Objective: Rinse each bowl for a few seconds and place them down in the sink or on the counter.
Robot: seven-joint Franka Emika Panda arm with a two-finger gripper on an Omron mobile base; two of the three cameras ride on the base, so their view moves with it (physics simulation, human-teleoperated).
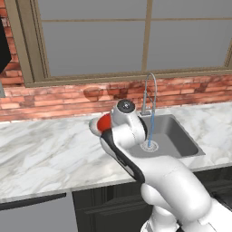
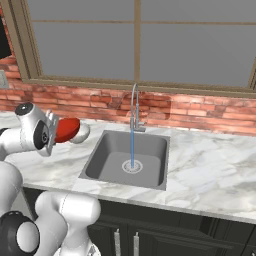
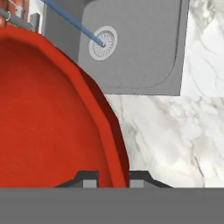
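Right now your fingers (image 3: 112, 177) pinch the rim of the red bowl (image 2: 66, 129), holding it above the marble surface (image 2: 210, 165) left of the sink (image 2: 107, 150). Further right, water (image 2: 132, 145) runs from the faucet (image 2: 134, 107) onto the drain (image 2: 132, 166).

Flat, even rendered light falling across the counter (image 2: 210, 170), no glare showing, soft shading darkening the sink (image 2: 107, 150) walls, red bowl (image 3: 48, 118) looming close with faceted edges, textures looking slightly soft
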